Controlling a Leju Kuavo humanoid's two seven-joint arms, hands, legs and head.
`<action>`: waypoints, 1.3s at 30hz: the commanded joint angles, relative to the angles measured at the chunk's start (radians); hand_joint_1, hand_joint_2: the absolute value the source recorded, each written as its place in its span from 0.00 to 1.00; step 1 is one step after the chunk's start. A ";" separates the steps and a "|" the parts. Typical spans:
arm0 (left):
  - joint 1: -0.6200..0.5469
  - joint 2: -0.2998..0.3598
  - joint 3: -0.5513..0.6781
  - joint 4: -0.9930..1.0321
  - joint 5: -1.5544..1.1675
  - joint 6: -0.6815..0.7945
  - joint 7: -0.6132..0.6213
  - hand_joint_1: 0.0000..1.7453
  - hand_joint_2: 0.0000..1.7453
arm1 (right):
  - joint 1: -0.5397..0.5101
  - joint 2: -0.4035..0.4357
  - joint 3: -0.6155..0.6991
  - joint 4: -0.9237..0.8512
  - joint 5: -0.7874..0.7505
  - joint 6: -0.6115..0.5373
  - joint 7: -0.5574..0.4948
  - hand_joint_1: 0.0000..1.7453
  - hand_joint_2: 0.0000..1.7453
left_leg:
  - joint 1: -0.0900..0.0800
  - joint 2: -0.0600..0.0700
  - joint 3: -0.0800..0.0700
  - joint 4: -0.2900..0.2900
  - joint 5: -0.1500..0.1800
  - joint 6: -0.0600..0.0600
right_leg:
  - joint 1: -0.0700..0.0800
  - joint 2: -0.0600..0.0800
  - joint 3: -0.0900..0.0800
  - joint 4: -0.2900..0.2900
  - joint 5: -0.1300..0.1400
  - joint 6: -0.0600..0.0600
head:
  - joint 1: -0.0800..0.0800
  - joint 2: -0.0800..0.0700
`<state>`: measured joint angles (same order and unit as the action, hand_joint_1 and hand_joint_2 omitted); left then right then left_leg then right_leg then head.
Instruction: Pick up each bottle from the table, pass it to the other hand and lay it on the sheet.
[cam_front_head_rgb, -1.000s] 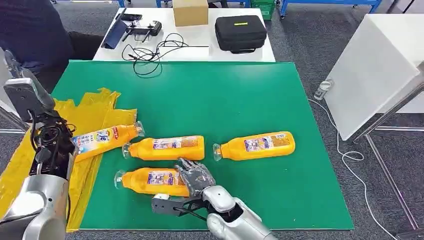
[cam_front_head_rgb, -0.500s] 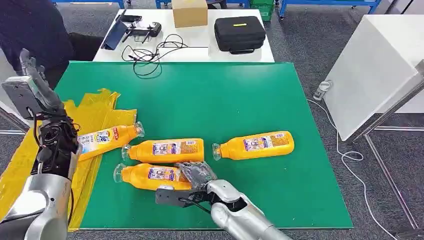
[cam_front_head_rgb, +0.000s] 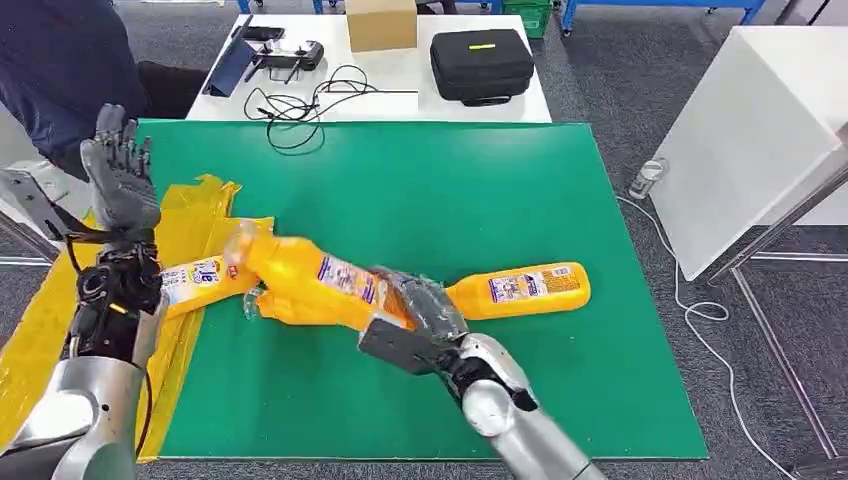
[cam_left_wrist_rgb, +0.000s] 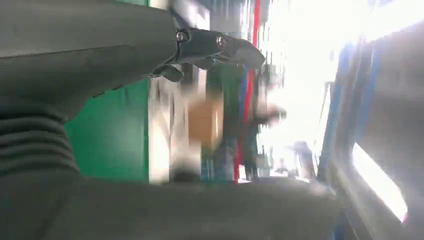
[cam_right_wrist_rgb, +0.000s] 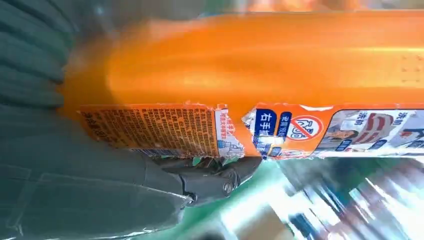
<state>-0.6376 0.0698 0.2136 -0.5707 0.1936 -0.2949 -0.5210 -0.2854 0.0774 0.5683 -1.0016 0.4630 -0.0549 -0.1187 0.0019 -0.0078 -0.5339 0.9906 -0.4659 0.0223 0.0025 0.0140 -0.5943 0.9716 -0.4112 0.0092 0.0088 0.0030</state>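
My right hand (cam_front_head_rgb: 425, 310) grips an orange bottle (cam_front_head_rgb: 315, 277) by its base and holds it above the green table (cam_front_head_rgb: 450, 190), cap end toward the left. The right wrist view has that orange bottle (cam_right_wrist_rgb: 260, 75) close up, with my right hand (cam_right_wrist_rgb: 210, 180) curled under its label. A second orange bottle (cam_front_head_rgb: 295, 308) lies partly hidden behind the lifted one. Another orange bottle (cam_front_head_rgb: 520, 288) lies to the right. One more bottle (cam_front_head_rgb: 200, 280) rests on the edge of the yellow sheet (cam_front_head_rgb: 190, 220). My left hand (cam_front_head_rgb: 120, 180) is raised over the sheet, fingers spread, holding nothing.
A white table (cam_front_head_rgb: 400, 85) behind the green one carries a cardboard box (cam_front_head_rgb: 381, 24), a black case (cam_front_head_rgb: 481, 65), cables (cam_front_head_rgb: 300, 105) and a controller (cam_front_head_rgb: 285, 55). A person in dark clothing (cam_front_head_rgb: 60, 70) stands at the far left. A white cabinet (cam_front_head_rgb: 745, 140) stands on the right.
My right hand has closed on the nearest bottle and lifted it off the table, swinging it up and forward. My left hand has come down and turned, fingers spread.
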 joint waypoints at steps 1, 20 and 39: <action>0.103 -0.040 -0.064 -0.162 0.187 -0.245 0.109 0.00 1.00 | -0.028 -0.064 -0.298 -0.304 0.002 0.018 -0.006 1.00 1.00 | -0.001 -0.001 0.000 0.000 -0.001 0.000 | -0.001 -0.002 0.000 0.000 -0.001 0.001 | 0.000 0.000; 0.083 -0.132 -0.398 -0.230 0.282 -0.234 0.144 0.00 1.00 | -0.389 0.177 -0.196 0.339 0.271 -0.244 0.023 1.00 1.00 | 0.000 0.003 0.001 0.002 0.000 -0.001 | 0.001 0.000 0.000 0.001 0.000 0.001 | 0.000 0.000; 0.022 -0.126 -0.357 -0.120 0.321 -0.241 0.131 0.00 1.00 | -0.361 0.272 0.227 0.388 0.303 -0.294 0.101 1.00 1.00 | 0.001 0.003 0.001 0.000 -0.001 -0.001 | 0.001 0.000 0.001 0.001 -0.001 0.001 | 0.000 0.000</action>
<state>-0.5286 -0.0591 -0.1431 -0.8190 0.5047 -0.5165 -0.4082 -0.6072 0.3506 0.4805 -0.6767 0.8000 -0.3311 -0.0619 0.0025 -0.0060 -0.5345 0.9906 -0.4653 0.0221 0.0025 0.0143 -0.5955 0.9728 -0.4109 0.0095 0.0092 0.0031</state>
